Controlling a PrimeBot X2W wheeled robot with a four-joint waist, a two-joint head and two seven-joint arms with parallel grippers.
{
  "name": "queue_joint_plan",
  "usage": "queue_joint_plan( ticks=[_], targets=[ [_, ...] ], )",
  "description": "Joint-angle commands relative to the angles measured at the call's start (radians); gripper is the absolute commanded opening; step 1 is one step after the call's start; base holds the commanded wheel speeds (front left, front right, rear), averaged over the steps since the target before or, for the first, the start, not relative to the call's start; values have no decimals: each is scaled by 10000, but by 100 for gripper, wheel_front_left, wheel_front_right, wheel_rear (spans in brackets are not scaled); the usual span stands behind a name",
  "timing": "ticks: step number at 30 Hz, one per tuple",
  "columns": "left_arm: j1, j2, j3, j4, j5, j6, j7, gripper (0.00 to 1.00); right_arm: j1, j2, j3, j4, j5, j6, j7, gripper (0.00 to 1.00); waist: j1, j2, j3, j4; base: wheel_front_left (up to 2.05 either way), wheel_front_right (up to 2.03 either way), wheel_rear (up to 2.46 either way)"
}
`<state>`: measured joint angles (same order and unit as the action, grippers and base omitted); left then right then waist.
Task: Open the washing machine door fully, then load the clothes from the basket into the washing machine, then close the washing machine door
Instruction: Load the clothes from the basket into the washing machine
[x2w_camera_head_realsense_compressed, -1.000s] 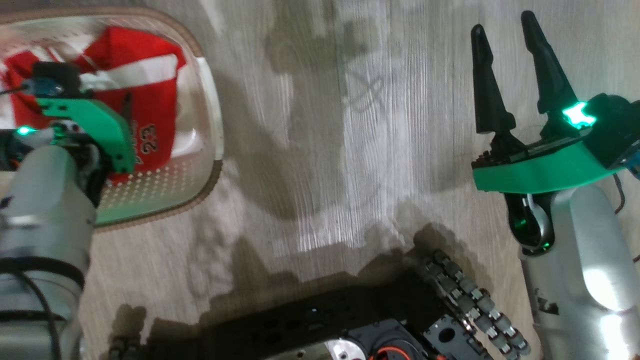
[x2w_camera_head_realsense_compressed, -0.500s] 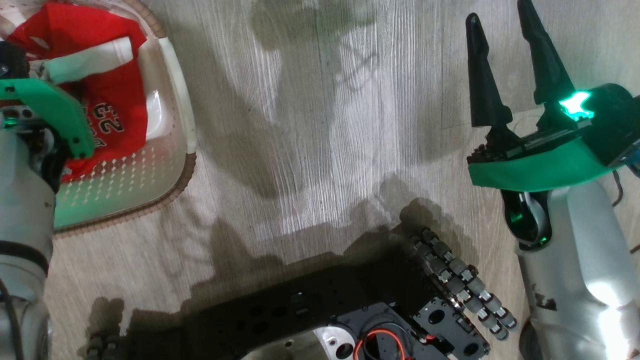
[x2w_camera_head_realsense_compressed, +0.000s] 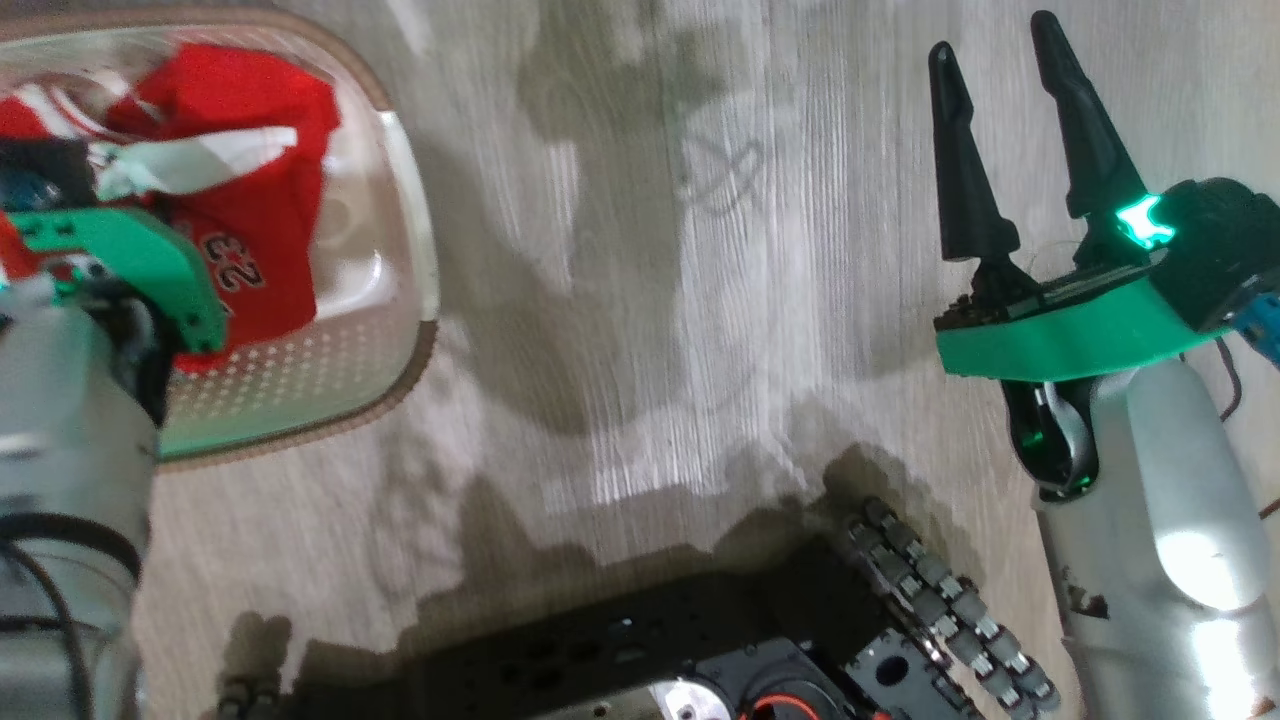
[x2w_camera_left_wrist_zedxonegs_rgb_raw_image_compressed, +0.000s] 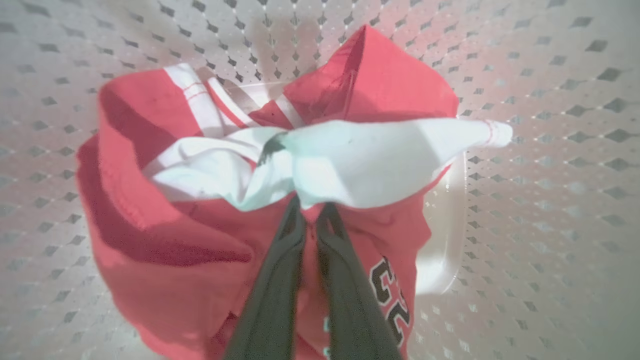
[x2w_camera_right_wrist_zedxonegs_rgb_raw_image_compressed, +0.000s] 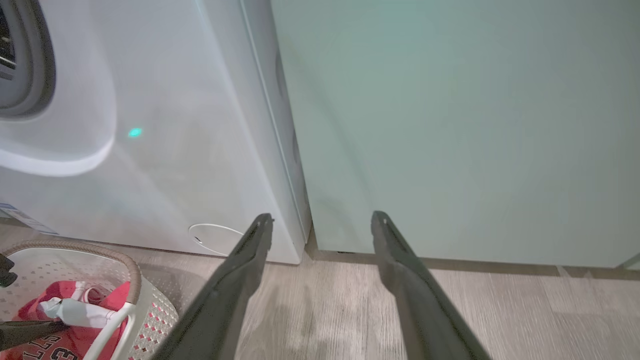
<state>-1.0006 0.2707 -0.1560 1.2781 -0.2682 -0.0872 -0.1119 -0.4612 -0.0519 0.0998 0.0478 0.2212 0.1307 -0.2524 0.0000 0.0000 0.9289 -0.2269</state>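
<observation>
The clothes, a red garment with white trim and dark numbers, lie bunched in the cream perforated basket. My left gripper reaches down into the basket, shut on a gathered fold of the white trim. From the head the basket is at the upper left, with the clothes partly under my green left wrist. My right gripper hangs open over bare floor at the right, holding nothing. Past that open gripper, the right wrist view takes in the washing machine and its grey gasket. The washing machine door is out of view.
A pale green cabinet stands right of the washer. A small round white flap sits low on the washer front. Wood floor lies between the basket and my right arm. My black base is at the bottom.
My left gripper has shut on the white trim, and the garment has bunched up around it. The head camera swayed right and back. The right gripper stayed open.
</observation>
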Motion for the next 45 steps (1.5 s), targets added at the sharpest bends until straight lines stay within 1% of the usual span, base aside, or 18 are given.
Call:
queue_joint_plan(
  ticks=[1,2,6,10,14,16,19,26,33,38,41,42,45],
  targets=[
    [632,162,194,-116,-133,99,-515,0,474,17,59,-177,-165,0,-15,100,0,0,-675,436,0,0,0],
    [632,162,194,-116,-133,99,-515,0,474,17,59,-177,-165,0,-15,100,0,0,-675,436,0,0,0],
    [1026,-172,266,-368,-287,175,-1180,0,623,17,-92,-111,-354,0,114,100,0,0,-1413,793,0,0,0],
    [1476,-501,265,-1035,-311,348,-1446,0,858,17,-283,-144,-495,0,311,100,0,0,-2158,1167,0,0,0],
    [2026,-747,344,-2309,-310,537,-1491,0,1086,17,-441,-172,-628,0,529,100,0,0,-2873,1537,0,0,0],
    [2393,-900,411,-3028,-351,546,-1494,0,1230,17,-515,-177,-681,0,641,100,0,0,-3208,1717,0,0,0],
    [2958,-989,478,-4139,-291,699,-1496,0,1472,17,-578,-172,-721,0,805,100,0,0,-3699,1914,0,0,0],
    [4264,-1017,507,-6747,-85,988,-1497,0,1847,17,-698,-189,-696,0,1043,100,0,0,-4784,2139,0,0,0],
    [5401,-928,331,-9204,71,1221,-1325,0,2107,17,-758,-9,-512,0,1130,100,0,0,-5862,2142,0,0,0],
    [6277,-799,174,-10642,149,1375,-815,0,2363,17,-683,263,-378,0,1170,100,0,0,-6640,2085,0,0,0],
    [6825,-756,158,-11370,153,1514,-644,0,2558,17,-618,406,-282,0,1159,100,0,0,-7063,2038,0,0,0],
    [7189,-731,137,-11801,153,1593,-524,0,2714,17,-602,459,-229,0,1167,100,0,0,-7280,2024,0,0,0],
    [7671,-682,98,-12299,170,1691,-392,0,2939,17,-585,501,-164,0,1171,100,0,0,-7578,2013,0,0,0]
  ],
)
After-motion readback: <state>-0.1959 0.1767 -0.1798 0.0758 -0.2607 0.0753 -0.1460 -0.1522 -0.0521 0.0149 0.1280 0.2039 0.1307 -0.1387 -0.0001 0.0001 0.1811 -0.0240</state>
